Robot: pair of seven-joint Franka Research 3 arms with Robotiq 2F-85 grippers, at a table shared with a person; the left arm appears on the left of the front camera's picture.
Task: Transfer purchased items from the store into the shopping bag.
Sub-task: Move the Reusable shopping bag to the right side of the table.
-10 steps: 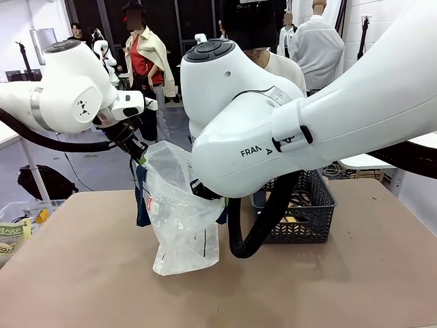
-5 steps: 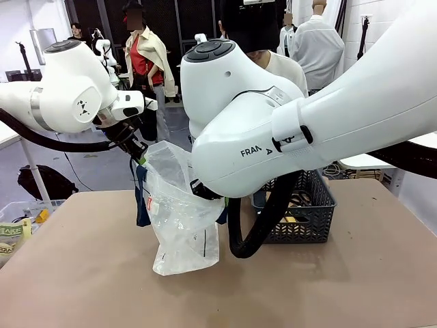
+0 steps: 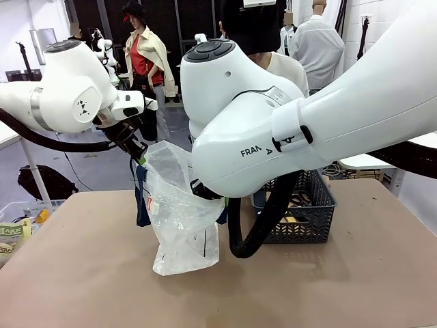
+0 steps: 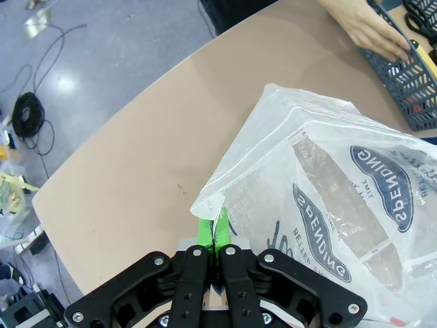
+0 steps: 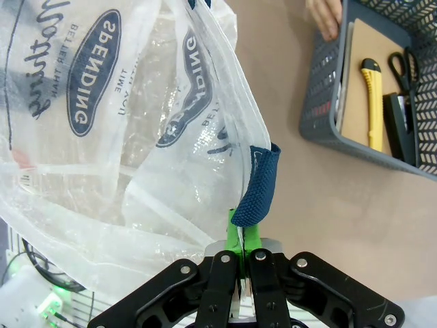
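A brown table (image 3: 82,273) stands in a bright room with a grey floor and loose cables behind it. The clear shopping bag (image 3: 181,219) sits upright near the table's middle, mouth up. The grey basket (image 3: 311,212) is just beside it at three o'clock.

The left claw (image 4: 213,229) is pinched fully shut on the bag's rim, at about eleven o'clock of the mouth. The right claw (image 5: 240,236) is closed just as tightly on the opposite rim, by the navy strap (image 5: 256,184).

Nothing has shifted over the last second. Both arms hold the mouth spread as they were, which I read as waiting for goods to be dropped in. A person's hand (image 4: 365,31) rests on the basket's edge. Inside the basket lie a yellow cutter (image 5: 372,102), scissors (image 5: 404,68) and a brown card (image 5: 358,75).

From the front, the right arm's bulk covers the bag's upper right edge and part of the basket. A small red-and-white label (image 3: 149,203) shows through the plastic at nine o'clock. I cannot tell whether anything else is inside.
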